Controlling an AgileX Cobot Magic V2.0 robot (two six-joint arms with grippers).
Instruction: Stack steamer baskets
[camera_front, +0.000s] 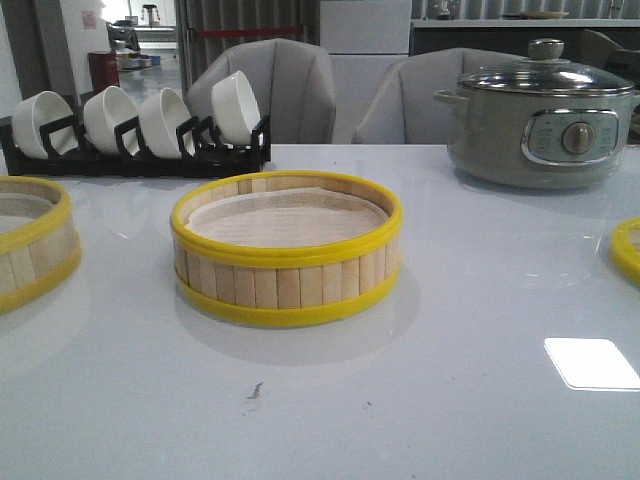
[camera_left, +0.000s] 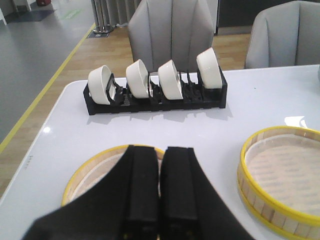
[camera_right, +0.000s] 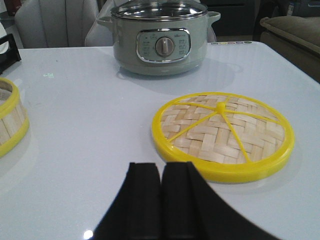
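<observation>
Bamboo slats and a yellow rim fill the middle of the front view: the central steamer basket (camera_front: 286, 250) sits upright on the white table (camera_front: 450, 400), its pale liner showing inside. Left of that central basket, well apart from it, a second steamer basket (camera_front: 33, 242) is cut by the frame edge; the left wrist view shows it directly under the left gripper (camera_left: 160, 175), whose black fingers are pressed together with nothing between them. Right of the central basket, only a sliver in the front view, lies the domed woven lid (camera_right: 223, 134), flat on the table just ahead of the right gripper (camera_right: 161, 190), likewise closed and empty. Behind the central basket stands a black rack of white bowls (camera_front: 140, 125); behind and to its right, the grey-green electric pot (camera_front: 541, 125) with its glass lid. No stacking has begun, as both baskets rest on the table. Likely risks from here: with the jaws closed, a descent onto the left basket would push on its rim or liner rather than grip it; a one-sided grip could tilt the basket so it lands skewed on the central basket; and the right arm could take the lid for a basket.
</observation>
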